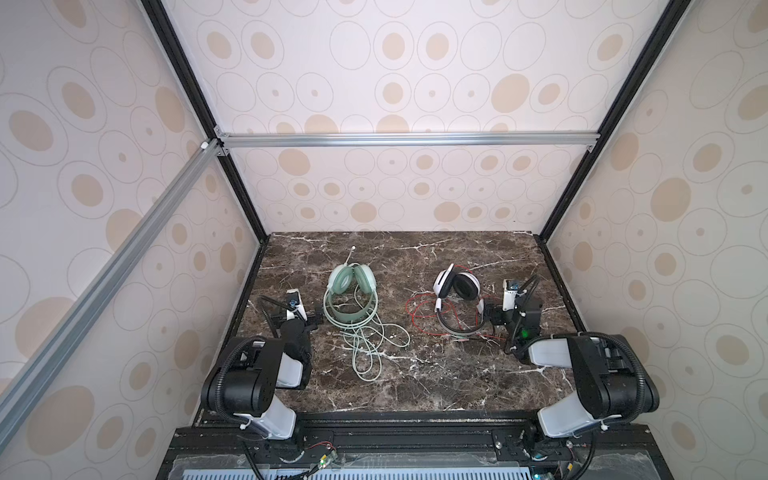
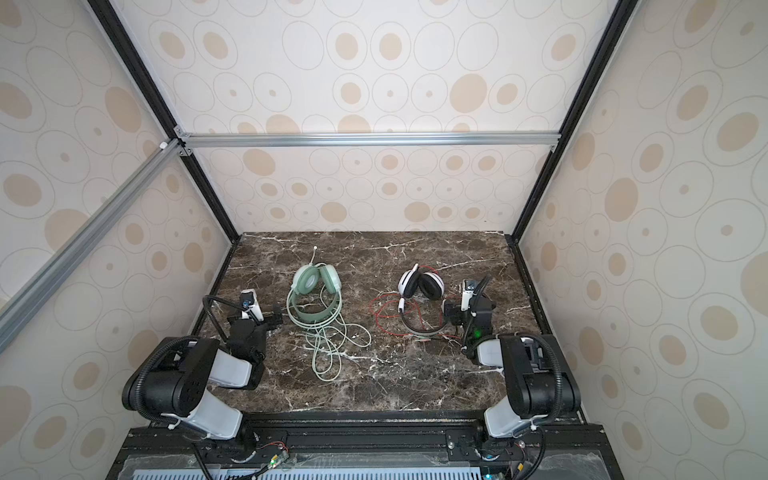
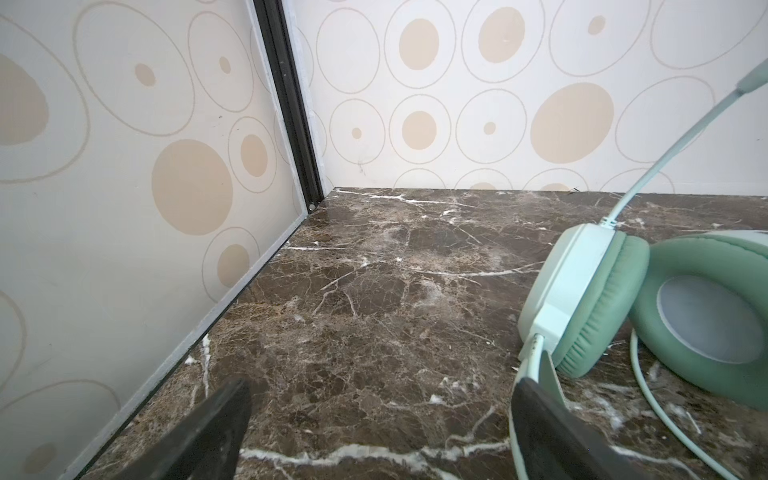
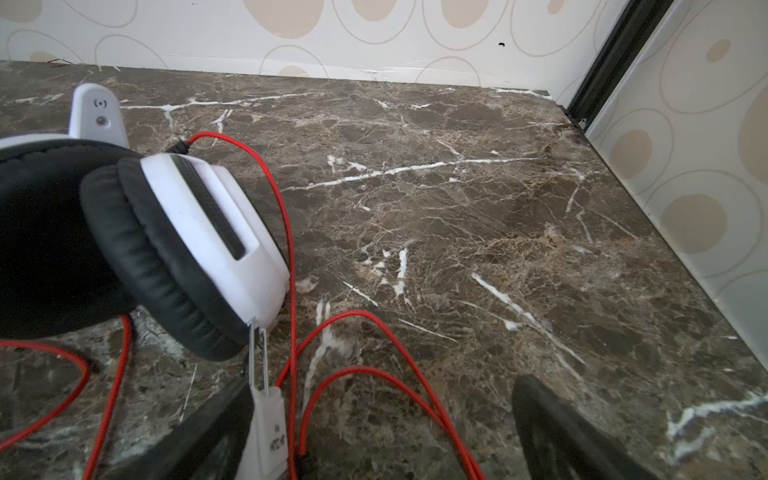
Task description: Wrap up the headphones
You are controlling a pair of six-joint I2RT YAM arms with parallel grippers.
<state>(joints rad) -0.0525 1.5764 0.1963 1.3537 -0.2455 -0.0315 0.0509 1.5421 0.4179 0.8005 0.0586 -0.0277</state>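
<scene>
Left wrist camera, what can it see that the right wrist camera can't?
Only the left wrist view shows the green headphones and their pale green cable. Only the right wrist view shows the white-and-black headphones and their red cable. Both show the marble table, the spotted wall and an open tool: left tool, right tool.

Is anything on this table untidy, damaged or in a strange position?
Only the cables look untidy. The pale green cable sprawls in loose loops on the robot's side of the mint-green headset. The thin red cable lies in messy loops beside and across the white-and-black headset. I see no damage.
</scene>
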